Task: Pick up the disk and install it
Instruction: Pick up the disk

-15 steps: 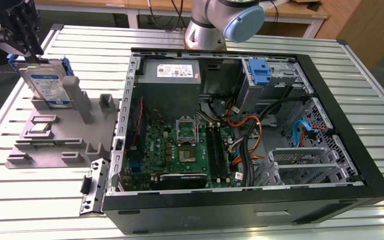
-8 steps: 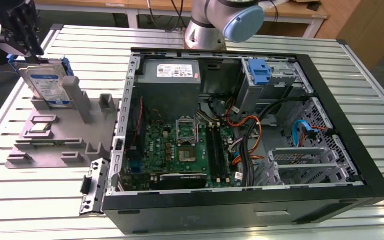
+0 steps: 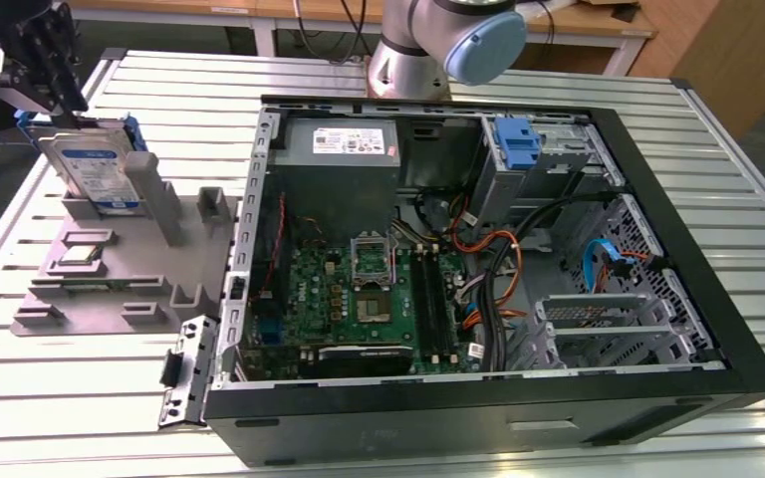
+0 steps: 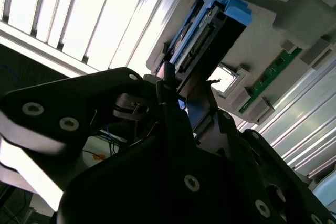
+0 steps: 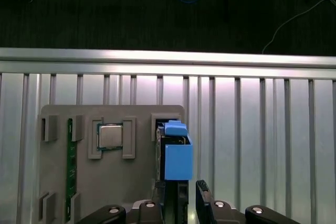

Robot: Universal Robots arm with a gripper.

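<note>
Two fingers (image 5: 203,192) of the gripper (image 5: 181,191) are straddling the disk (image 5: 177,161) at its top edge, parted, clasping nothing; the disk is standing on end in the grey fixture (image 5: 137,192), its long axis running straight below.

A slatted aluminium bench (image 3: 64,398) carries a grey moulded fixture (image 3: 104,289) on the exterior view's left. Just beside it, to the right, a large black computer case (image 3: 489,408) lies open on its side. The arm's base (image 3: 406,75) stands at the far edge.
</note>
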